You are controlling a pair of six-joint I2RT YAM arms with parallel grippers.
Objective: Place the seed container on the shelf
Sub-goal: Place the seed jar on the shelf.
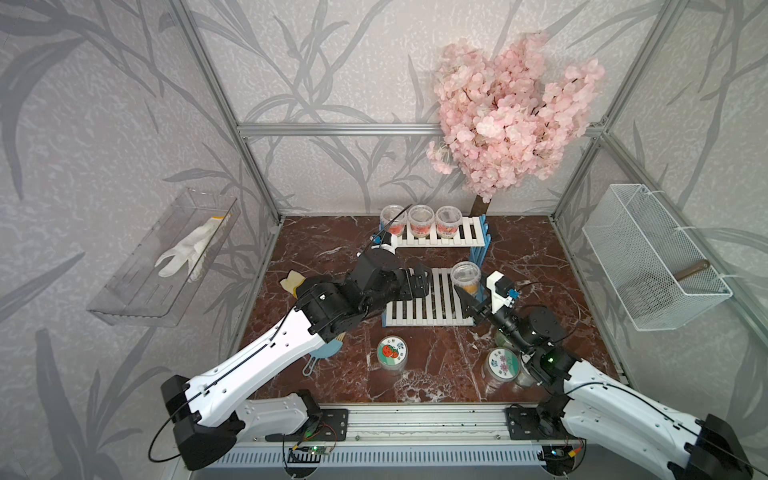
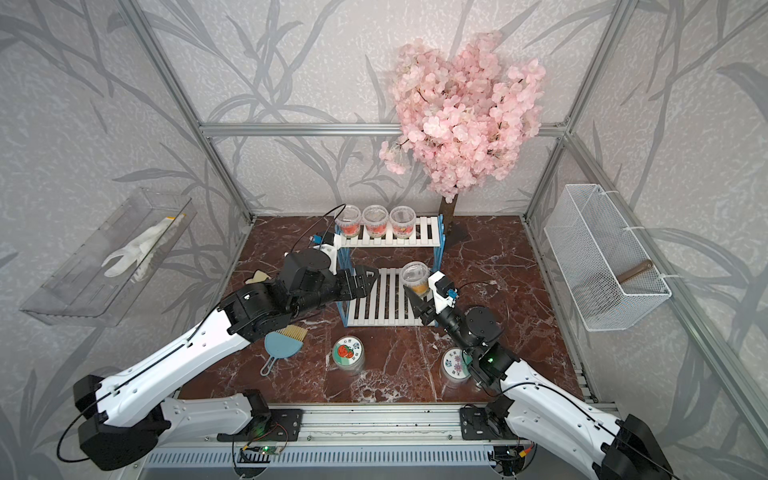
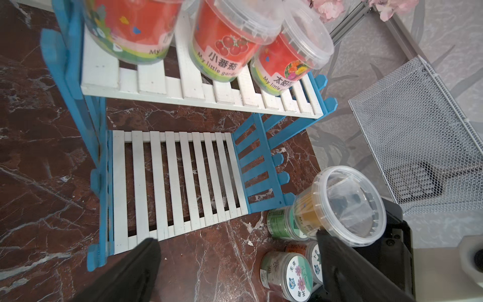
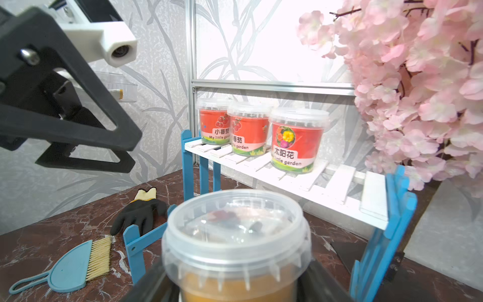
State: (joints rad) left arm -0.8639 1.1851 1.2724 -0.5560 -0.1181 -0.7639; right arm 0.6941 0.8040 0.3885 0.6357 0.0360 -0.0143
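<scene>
On shelf (image 1: 440,309): three red tubs (image 1: 420,220) | in right claw (image 1: 468,289): one seed container (image 1: 465,272)

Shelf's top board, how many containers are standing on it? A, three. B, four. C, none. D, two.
A: three red-labelled containers stand in a row on the top board of the shelf; the orange seed container sits in the right hand, off that board.
</scene>
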